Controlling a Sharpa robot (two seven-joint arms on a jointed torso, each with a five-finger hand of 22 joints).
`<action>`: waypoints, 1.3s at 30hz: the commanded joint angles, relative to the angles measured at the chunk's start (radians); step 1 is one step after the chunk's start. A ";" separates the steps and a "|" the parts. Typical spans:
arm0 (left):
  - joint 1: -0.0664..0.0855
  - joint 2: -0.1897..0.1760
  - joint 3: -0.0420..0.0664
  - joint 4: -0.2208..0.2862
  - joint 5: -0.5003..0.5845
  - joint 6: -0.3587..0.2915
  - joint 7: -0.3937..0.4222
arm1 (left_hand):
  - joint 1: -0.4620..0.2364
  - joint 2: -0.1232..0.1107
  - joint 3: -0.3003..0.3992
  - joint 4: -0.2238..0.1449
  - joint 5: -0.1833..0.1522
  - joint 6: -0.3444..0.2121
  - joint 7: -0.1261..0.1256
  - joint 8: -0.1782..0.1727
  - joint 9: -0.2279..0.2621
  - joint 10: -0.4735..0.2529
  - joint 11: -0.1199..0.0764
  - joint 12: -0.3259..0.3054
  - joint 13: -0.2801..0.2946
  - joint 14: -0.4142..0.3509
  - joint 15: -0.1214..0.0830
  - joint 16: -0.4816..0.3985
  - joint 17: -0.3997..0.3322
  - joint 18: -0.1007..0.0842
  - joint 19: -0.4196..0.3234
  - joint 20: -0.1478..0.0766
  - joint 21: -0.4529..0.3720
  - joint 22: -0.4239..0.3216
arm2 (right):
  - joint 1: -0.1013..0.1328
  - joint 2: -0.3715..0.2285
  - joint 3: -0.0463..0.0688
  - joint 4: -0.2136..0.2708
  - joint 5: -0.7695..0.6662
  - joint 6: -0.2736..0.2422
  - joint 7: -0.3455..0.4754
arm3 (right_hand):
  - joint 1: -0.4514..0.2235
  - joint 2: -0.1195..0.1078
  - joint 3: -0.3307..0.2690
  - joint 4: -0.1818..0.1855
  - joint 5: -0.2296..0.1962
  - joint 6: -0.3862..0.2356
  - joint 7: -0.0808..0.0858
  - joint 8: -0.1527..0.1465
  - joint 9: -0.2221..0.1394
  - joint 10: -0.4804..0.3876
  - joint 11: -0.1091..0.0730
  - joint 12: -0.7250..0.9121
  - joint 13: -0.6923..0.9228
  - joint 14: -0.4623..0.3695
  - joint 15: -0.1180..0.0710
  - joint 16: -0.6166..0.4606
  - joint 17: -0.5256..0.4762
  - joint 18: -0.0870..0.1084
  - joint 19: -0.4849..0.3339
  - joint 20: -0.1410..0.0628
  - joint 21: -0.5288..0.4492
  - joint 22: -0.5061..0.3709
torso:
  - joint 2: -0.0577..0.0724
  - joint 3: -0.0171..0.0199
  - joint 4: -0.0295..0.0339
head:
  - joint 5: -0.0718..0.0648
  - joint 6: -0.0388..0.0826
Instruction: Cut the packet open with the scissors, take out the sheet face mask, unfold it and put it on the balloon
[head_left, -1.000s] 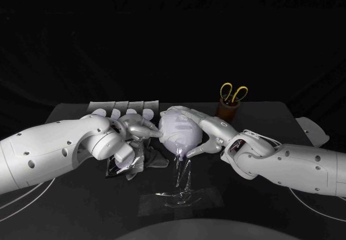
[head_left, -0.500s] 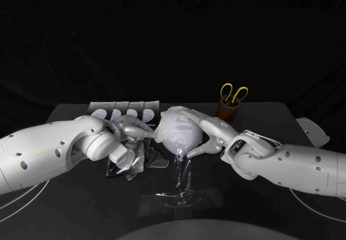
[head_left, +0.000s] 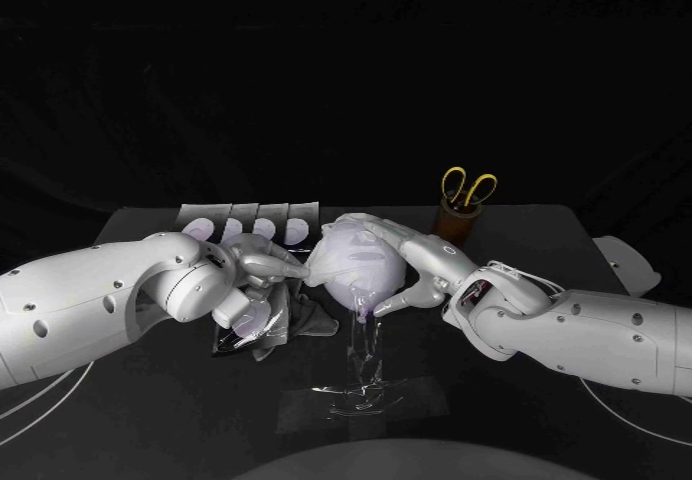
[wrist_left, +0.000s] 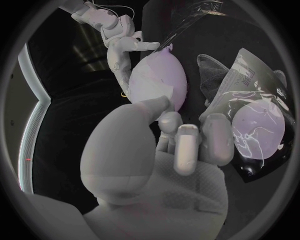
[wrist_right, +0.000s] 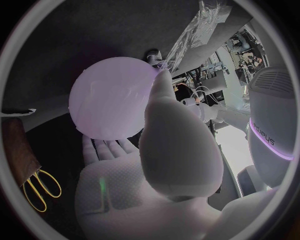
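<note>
The pale lilac balloon (head_left: 351, 265) stands on a clear stand (head_left: 361, 372) at the table's middle. A thin white sheet mask (wrist_left: 150, 82) lies wrinkled over its surface. My right hand (head_left: 408, 262) cups the balloon from behind and the right, its thumb (wrist_right: 161, 95) reaching to the knot. My left hand (head_left: 257, 268) is at the balloon's left side, thumb and finger pinching the mask's edge and pulling it outward, the other fingers hanging over the opened packet (head_left: 263, 330). The scissors (head_left: 466, 187) stand in a brown holder (head_left: 457, 220), apart from both hands.
A row of several unopened packets (head_left: 245, 218) lies at the back left of the table. The opened packet (wrist_left: 257, 131), dark with a pale oval print, lies flat beside the stand. The scissors' yellow handles (wrist_right: 39, 191) are behind my right hand.
My left hand has shifted slightly outward at the balloon's left side, its fingertips still on the mask. The right hand and the balloon have hardly moved.
</note>
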 joint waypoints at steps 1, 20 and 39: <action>-0.007 -0.001 -0.005 0.001 0.047 0.038 -0.018 | 0.000 0.008 0.021 -0.014 0.004 0.000 -0.001 0.006 0.081 0.008 -0.005 0.003 -0.001 0.088 -0.005 0.005 0.203 -0.010 0.006 0.000 0.003 0.001 | -0.005 0.001 -0.004 -0.001 -0.006 0.038 -0.005 | -0.004 0.000 -0.001 0.002 0.003 0.009 0.158 0.003 0.001 0.004 0.007 0.002 0.001 -0.002 0.005 -0.002 -0.001 0.001 0.004 0.003 0.000 -0.001 | 0.000 -0.0007 0.0001 | -0.001 0.001; -0.056 0.001 -0.010 -0.018 0.093 0.054 -0.015 | -0.014 0.004 0.022 -0.016 0.004 -0.006 -0.002 0.007 0.084 0.007 -0.005 -0.001 -0.006 0.087 -0.006 0.004 0.201 -0.009 0.004 -0.001 0.002 -0.001 | -0.005 0.000 -0.004 -0.001 -0.007 0.038 -0.005 | -0.004 -0.001 -0.003 0.002 0.004 0.011 0.158 0.004 0.002 0.005 0.007 0.002 0.001 -0.003 0.006 -0.002 -0.002 -0.003 0.005 0.003 0.000 -0.002 | 0.000 -0.0010 -0.0003 | -0.002 0.003; -0.058 -0.014 -0.007 -0.023 0.092 0.030 0.028 | -0.100 -0.042 -0.068 0.006 0.003 -0.139 0.063 -0.105 0.027 -0.154 0.050 -0.134 -0.194 0.075 0.039 -0.011 0.164 0.005 -0.050 0.028 -0.044 -0.067 | -0.005 -0.007 -0.004 0.007 0.027 -0.047 0.050 | 0.003 0.007 0.005 0.002 0.003 0.026 0.158 0.009 0.009 0.020 0.008 0.005 0.003 0.010 0.010 0.002 0.002 -0.001 0.016 0.003 0.003 0.005 | 0.000 -0.0002 -0.0002 | -0.007 0.003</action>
